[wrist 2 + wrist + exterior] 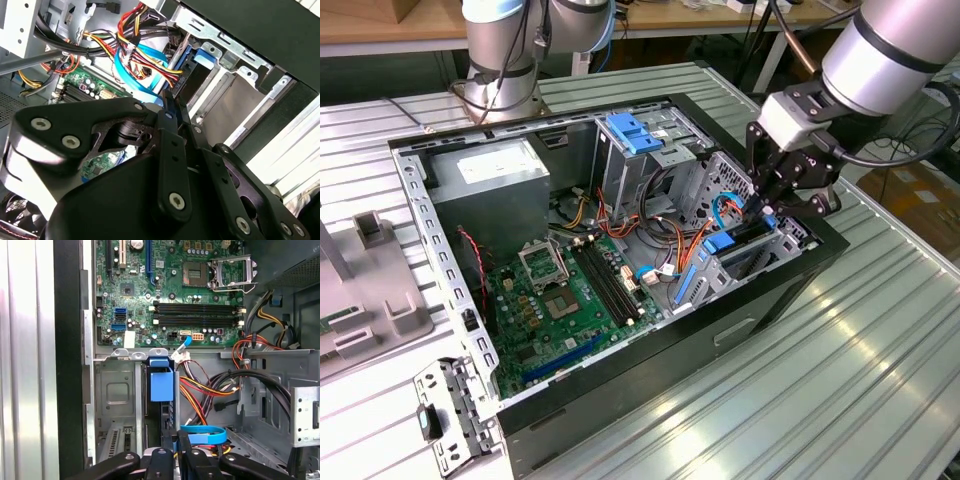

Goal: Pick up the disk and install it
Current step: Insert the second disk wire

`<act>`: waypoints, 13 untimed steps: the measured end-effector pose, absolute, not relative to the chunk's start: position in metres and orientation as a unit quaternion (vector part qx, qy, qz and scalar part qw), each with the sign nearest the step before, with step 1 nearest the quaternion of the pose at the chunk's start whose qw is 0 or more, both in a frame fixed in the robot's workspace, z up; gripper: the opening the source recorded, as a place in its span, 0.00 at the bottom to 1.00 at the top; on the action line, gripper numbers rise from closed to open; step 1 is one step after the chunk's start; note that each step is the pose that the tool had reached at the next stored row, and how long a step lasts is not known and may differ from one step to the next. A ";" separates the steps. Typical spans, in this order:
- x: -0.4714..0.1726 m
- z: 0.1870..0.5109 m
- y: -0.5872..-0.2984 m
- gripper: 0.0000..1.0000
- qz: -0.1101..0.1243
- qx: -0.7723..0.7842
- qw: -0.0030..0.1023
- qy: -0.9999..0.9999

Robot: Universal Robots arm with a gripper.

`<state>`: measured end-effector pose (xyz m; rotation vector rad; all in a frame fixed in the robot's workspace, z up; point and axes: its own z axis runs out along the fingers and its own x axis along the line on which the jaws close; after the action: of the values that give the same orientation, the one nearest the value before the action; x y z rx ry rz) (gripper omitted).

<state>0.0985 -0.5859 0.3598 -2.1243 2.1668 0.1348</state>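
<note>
The disk [745, 238] stands on edge in the drive bay at the front corner of the open computer case [650, 350], on the exterior view's right. Its dark body and blue side rail run from the bay's blue end piece up to my fingers. My gripper [768, 212] hangs right over that bay, shut at the disk's far end. In the second wrist view the black fingers [172, 145] meet at the gripper [169, 102], with the dark disk [192, 82] reaching beyond them. In the first wrist view the gripper [175, 440] is shut at the end of the disk [167, 415].
Inside the case are a green motherboard [570, 295], a grey power-supply box [490, 185], a tall metal cage with a blue latch [635, 135] and loose coloured cables [670, 235] beside the bay. A grey fixture [370, 290] sits on the slatted table at the exterior view's left.
</note>
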 end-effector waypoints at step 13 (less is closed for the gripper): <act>0.097 0.350 -0.587 0.16 0.044 -0.699 0.052 0.712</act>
<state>0.0969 -0.5868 0.3503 -2.1246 2.1663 0.1352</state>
